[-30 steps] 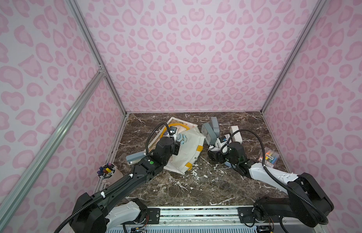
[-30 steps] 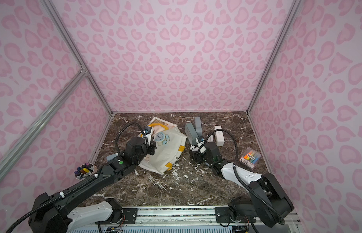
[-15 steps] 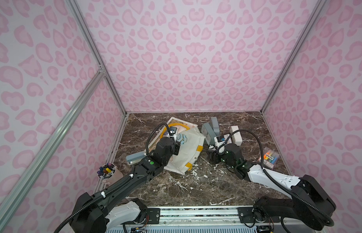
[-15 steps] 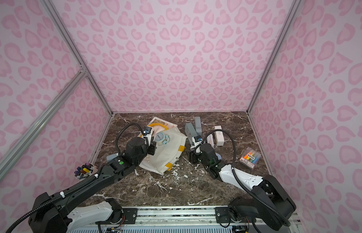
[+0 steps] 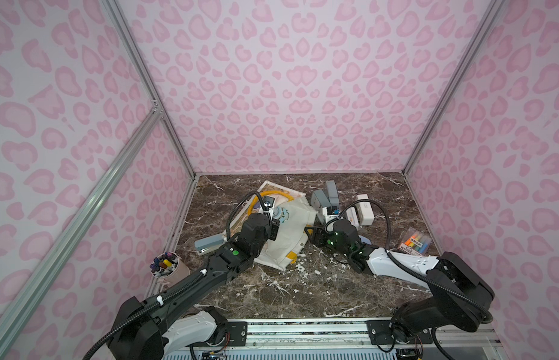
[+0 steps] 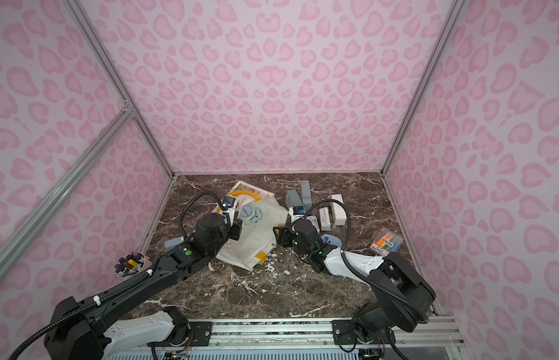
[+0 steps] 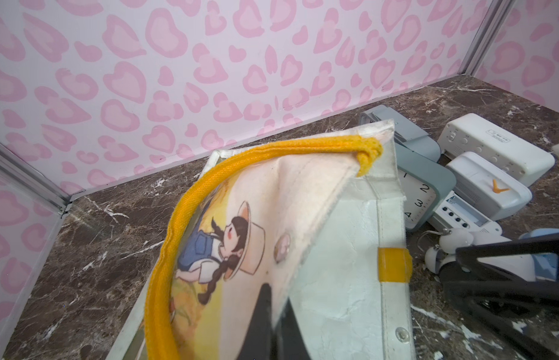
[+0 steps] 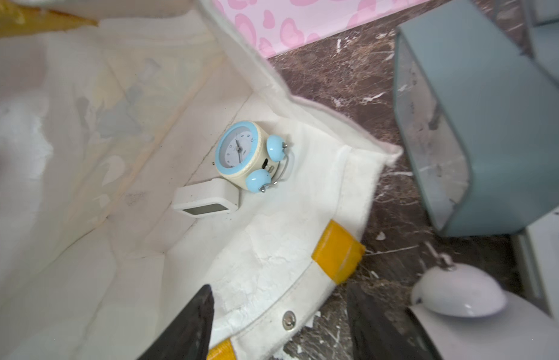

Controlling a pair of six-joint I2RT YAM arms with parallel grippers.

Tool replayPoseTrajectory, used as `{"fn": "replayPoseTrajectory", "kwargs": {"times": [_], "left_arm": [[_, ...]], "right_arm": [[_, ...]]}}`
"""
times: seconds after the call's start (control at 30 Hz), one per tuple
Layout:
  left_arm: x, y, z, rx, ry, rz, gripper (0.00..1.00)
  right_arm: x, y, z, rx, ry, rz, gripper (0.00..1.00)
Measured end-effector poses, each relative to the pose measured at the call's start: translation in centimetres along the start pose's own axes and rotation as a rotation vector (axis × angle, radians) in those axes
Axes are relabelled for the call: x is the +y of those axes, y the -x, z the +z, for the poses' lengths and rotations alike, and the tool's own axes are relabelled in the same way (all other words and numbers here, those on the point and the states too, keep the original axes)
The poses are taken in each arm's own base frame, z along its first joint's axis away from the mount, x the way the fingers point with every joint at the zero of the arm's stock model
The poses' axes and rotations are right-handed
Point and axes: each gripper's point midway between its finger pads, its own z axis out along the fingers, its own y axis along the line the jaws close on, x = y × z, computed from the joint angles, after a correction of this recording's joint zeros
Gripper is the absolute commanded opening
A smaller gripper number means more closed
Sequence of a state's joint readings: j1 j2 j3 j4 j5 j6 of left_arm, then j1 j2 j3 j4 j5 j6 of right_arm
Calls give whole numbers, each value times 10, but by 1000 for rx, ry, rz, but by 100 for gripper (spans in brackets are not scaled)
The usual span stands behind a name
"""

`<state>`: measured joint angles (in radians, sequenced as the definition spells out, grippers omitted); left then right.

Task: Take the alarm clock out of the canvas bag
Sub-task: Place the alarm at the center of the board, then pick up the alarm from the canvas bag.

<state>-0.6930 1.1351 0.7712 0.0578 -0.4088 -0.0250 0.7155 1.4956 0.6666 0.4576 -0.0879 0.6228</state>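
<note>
The white canvas bag (image 5: pixel 290 246) (image 6: pixel 256 243) with yellow handles lies on the marble table, mouth toward the right arm. My left gripper (image 7: pixel 273 299) (image 5: pixel 273 229) is shut on its upper rim and holds the mouth open. Deep inside lies the alarm clock (image 8: pixel 240 156) (image 6: pixel 249 213), cream with a blue rim and two blue bells, next to a small white digital clock (image 8: pixel 206 199). My right gripper (image 8: pixel 278 296) (image 5: pixel 312 235) stands open at the mouth. One finger is over the lower rim of the bag (image 8: pixel 272 249), the other over the table outside. Nothing is between them except the rim.
Grey square clocks (image 5: pixel 323 196) and white box clocks (image 5: pixel 364 208) crowd the table just right of the bag. A white twin-bell clock (image 8: pixel 456 293) lies beside my right gripper. A highlighter pack (image 5: pixel 415 241), a marker cup (image 5: pixel 166 265) and a grey stapler (image 5: pixel 209 243) sit nearer the side walls.
My right gripper has moved left up to the bag's mouth and its jaws have narrowed slightly. The left gripper has kept its hold on the rim.
</note>
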Motion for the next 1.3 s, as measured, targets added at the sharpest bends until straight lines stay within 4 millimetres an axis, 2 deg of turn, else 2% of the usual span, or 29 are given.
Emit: {"fn": "replayPoseTrajectory", "kwargs": {"times": [0.1, 0.23, 0.43, 0.77, 1.3], "left_arm": [[0, -1, 1, 1, 5, 6, 3], [-5, 0, 3, 2, 4, 20, 3], [-8, 5, 5, -2, 5, 29, 3], [-13, 8, 4, -3, -12, 32, 3], [-23, 7, 2, -4, -55, 44, 3]], "right_arm": [[9, -3, 9, 7, 32, 52, 65], [7, -6, 22, 10, 34, 153, 63], [18, -9, 44, 11, 76, 290, 59], [24, -14, 81, 13, 71, 474, 55], [2, -19, 119, -35, -22, 635, 49]]}}
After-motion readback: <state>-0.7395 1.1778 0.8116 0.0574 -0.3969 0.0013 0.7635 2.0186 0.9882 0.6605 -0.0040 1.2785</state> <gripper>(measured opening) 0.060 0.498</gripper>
